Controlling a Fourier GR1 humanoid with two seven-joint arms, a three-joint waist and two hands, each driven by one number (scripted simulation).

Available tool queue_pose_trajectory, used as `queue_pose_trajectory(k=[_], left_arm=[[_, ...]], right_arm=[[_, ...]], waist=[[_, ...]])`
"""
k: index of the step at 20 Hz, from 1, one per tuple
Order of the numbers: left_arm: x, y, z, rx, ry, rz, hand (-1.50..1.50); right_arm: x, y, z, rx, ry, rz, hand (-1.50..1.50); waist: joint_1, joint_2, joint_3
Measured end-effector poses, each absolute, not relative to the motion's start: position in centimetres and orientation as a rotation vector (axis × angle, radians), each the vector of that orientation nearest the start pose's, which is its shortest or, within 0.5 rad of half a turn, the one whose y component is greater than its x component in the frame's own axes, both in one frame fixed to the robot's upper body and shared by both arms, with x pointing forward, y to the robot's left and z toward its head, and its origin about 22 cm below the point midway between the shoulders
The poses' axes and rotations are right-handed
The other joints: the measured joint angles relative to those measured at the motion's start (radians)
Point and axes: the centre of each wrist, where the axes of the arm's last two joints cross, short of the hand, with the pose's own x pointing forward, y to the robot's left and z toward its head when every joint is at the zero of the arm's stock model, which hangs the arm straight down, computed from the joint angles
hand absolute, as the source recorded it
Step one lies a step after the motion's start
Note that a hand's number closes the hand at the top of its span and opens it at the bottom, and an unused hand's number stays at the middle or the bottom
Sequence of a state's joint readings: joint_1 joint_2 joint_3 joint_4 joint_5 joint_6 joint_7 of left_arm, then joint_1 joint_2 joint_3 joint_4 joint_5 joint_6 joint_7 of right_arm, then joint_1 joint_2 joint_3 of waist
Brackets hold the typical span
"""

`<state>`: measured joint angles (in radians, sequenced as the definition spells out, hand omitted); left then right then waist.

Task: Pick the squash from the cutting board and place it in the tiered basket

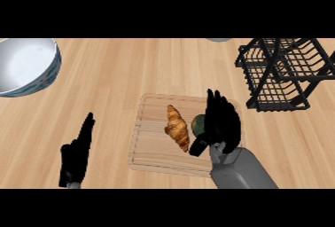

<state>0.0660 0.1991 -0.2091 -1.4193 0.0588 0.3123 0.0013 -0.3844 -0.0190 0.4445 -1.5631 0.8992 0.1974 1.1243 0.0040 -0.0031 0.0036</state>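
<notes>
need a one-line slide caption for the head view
Right hand reaches over the green squash beside a croissant on the cutting board; tiered basket waits at upper right.

Right forearm (241, 170): smooth matte grey casing, boxy with rounded edges, widening toward the near edge of view. A lighter grey collar joins it to the hand. Right hand (221, 122): all black, long slim fingers, shorter thumb. Left hand (77, 153): same black finish, narrow and tapered; only a sliver of grey wrist shows beneath it.
</notes>
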Motion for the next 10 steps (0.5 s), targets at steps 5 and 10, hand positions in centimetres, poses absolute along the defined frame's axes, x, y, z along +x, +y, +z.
queue_pose_trajectory(k=[5,10], left_arm=[[21.4,24.3,-4.6,0.254,-1.342,-0.024,0.0],[21.7,24.7,-4.6,0.254,-1.348,-0.027,0.0]], right_arm=[[28.2,-8.8,7.6,-0.876,-0.84,0.842,-1.5],[28.8,-8.6,6.9,-0.868,-0.807,0.862,-1.5]], waist=[[0.001,0.0,0.0],[0.002,-0.001,0.001]])
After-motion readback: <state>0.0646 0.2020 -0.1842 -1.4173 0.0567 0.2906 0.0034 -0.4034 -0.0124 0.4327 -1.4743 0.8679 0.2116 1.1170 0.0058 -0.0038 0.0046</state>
